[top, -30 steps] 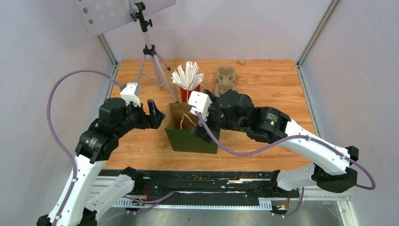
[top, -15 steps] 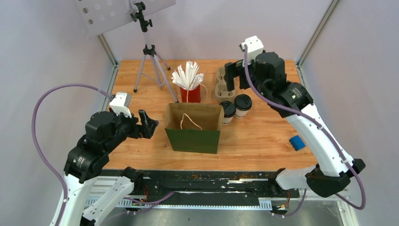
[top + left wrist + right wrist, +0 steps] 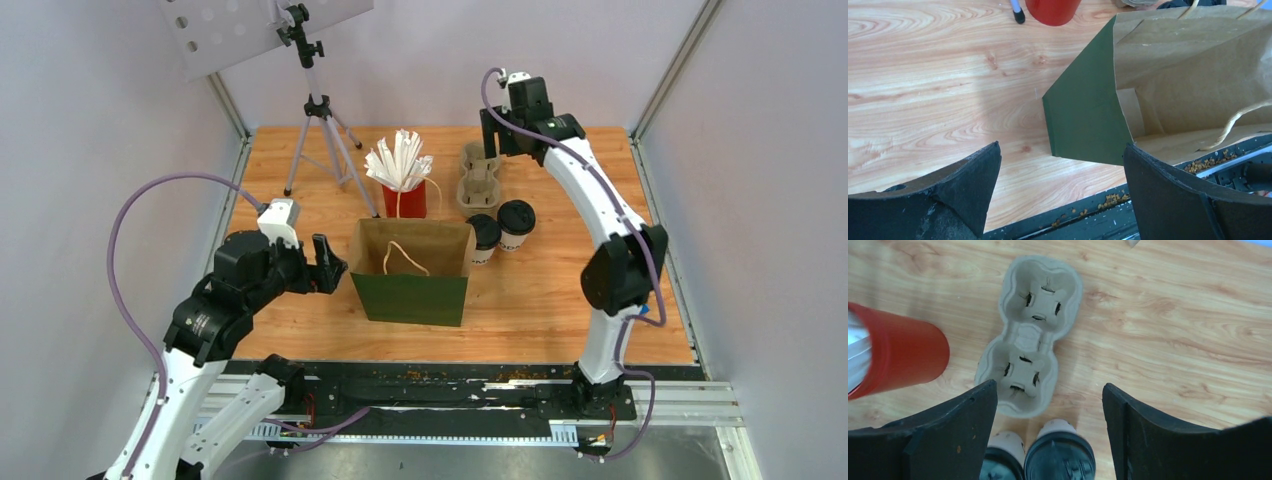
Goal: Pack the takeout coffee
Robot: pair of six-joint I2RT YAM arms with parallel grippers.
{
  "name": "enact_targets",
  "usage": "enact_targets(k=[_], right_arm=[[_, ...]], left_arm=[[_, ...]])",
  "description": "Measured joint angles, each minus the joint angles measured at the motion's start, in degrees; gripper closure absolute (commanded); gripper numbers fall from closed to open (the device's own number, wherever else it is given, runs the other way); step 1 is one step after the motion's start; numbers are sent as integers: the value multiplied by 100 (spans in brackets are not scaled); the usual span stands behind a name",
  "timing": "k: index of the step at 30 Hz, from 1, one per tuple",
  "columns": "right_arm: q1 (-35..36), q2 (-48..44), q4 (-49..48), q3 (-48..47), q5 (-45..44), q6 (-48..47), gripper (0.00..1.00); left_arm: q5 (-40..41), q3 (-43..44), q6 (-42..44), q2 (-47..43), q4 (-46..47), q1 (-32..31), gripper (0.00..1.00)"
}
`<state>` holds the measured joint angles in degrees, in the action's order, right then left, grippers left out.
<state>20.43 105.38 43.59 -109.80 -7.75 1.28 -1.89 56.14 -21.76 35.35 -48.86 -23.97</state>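
Need to bring the right gripper (image 3: 1049,386), wide apart and empty, down and back to the cardboard cup carrier, far from the left gripper (image 3: 1062,146), also apart.

A light wooden tabletop (image 3: 540,290) sits enclosed by plain pale walls (image 3: 90,110), evenly lit, with aluminium posts (image 3: 673,68) rising at its far corners. A silver tripod (image 3: 318,105) at the back left carries a white perforated panel (image 3: 225,30); a black rail (image 3: 450,385) runs along the near edge.

White arms (image 3: 590,190), black joints (image 3: 618,272), purple cables (image 3: 112,250), black end effectors (image 3: 328,262)
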Motion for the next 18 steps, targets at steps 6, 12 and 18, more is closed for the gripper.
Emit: enact_targets(k=[6,12,18], right_arm=[[-55,1292,203,-564,483,348,49],[20,1775,98,-619,544,721,59],[59,2022,39,-887,376,1001,59]], left_arm=[[68,715,-9,348,-326,0,3],[94,741,-22,317,-415,0,3],[94,758,4,376,-562,0,3]])
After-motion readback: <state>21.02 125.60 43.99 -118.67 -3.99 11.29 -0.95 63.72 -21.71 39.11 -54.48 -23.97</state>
